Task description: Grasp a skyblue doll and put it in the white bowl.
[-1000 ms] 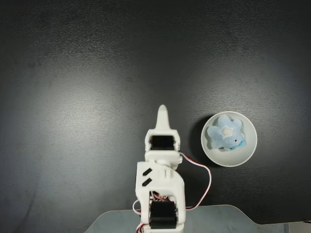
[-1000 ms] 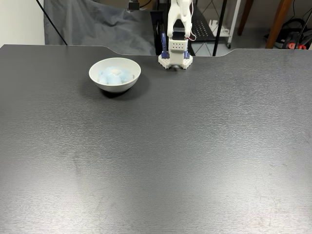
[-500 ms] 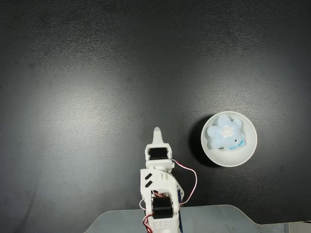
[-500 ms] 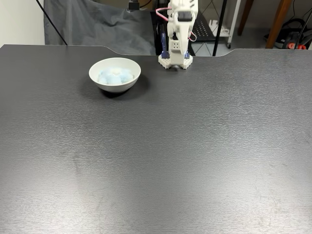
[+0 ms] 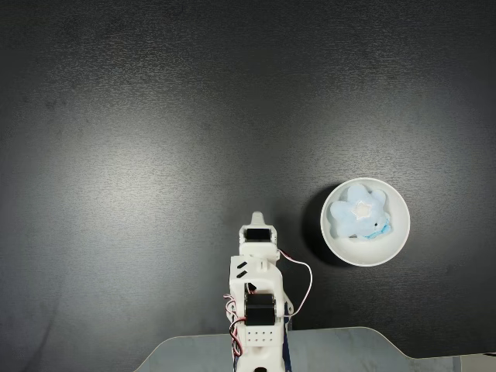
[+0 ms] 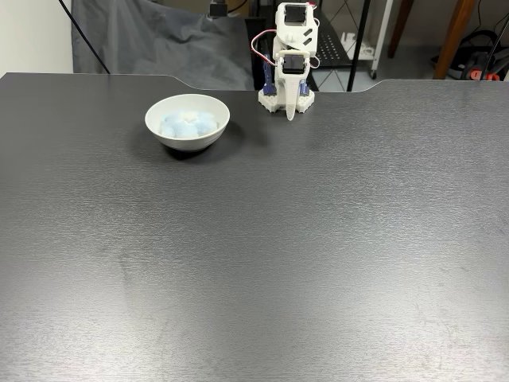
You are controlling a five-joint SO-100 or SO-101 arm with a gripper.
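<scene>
No writing or brand marks can be read anywhere in either fixed view.

In the fixed view from above, the doll (image 5: 358, 216) lies inside the bowl (image 5: 365, 223), filling its upper half, white centre patch up and a darker blue tuft at its lower right. The bowl stands on the dark counter (image 5: 194, 116), to the right of the arm (image 5: 256, 310) and apart from it. The arm is folded up over its base at the bottom edge, where the picture cuts it off. The pincer (image 5: 257, 218) shows as one short white tip beyond the wrist motor; its fingers look pressed together with nothing between them, though from this angle that is hard to be sure of. Red and white wires loop out on the arm's right.

In the fixed view from the front, the bowl (image 6: 188, 121) sits near the counter's (image 6: 254, 255) far edge, left of the arm (image 6: 291, 48). The doll (image 6: 186, 124) shows as pale blue lumps above the rim, its shape hard to make out. The arm is tucked upright on its base, its top close to the picture's edge, and the pincer (image 6: 290, 115) slants down in front of the base as a single narrow point, clenched and empty, its tip a little above the counter. Dark cloth (image 6: 151, 40) and stand legs (image 6: 362, 40) lie behind.
</scene>
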